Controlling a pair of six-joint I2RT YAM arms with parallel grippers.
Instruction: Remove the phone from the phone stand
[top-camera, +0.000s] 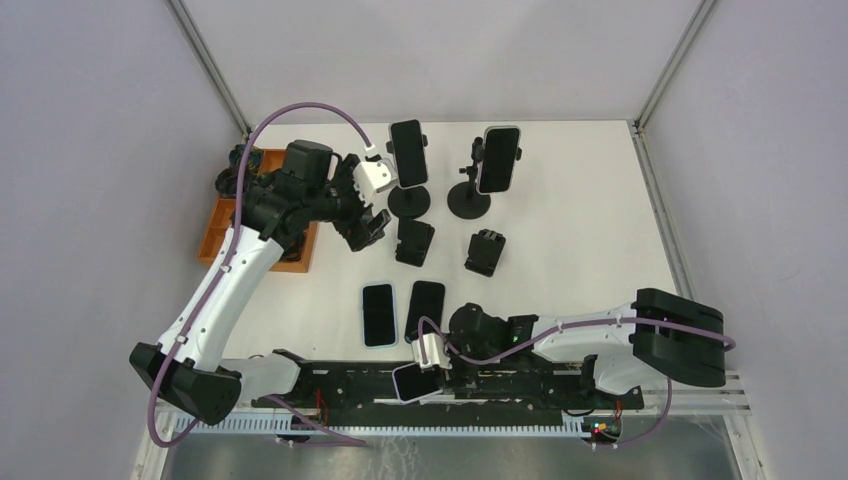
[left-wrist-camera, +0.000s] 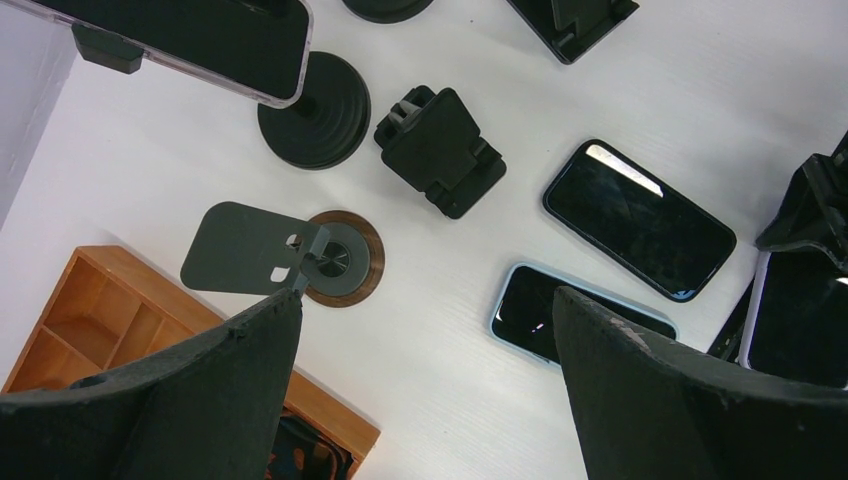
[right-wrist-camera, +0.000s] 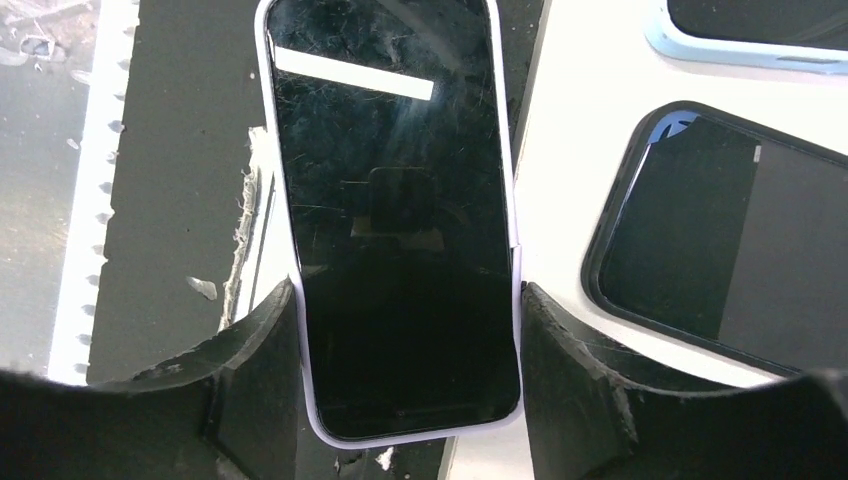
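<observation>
Two dark phones sit upright on black round-based stands at the back: one (top-camera: 408, 153) on the left stand (top-camera: 408, 203), one (top-camera: 499, 158) on the right stand (top-camera: 468, 203). My left gripper (top-camera: 365, 228) hovers open and empty just left of the left stand; its wrist view shows that phone (left-wrist-camera: 190, 40) and the stand's base (left-wrist-camera: 313, 110) above the open gripper (left-wrist-camera: 425, 300). My right gripper (top-camera: 420, 368) is shut on a lilac-cased phone (right-wrist-camera: 395, 210) at the table's near edge, fingers (right-wrist-camera: 565, 360) pressing its sides.
Two small folding stands (top-camera: 414, 242) (top-camera: 485, 253) stand mid-table. Two phones lie flat, a blue-cased one (top-camera: 378, 314) and a black-cased one (top-camera: 425, 310). An empty metal stand on a wooden base (left-wrist-camera: 345, 258) is under my left gripper. An orange wooden tray (top-camera: 222, 228) sits at the left.
</observation>
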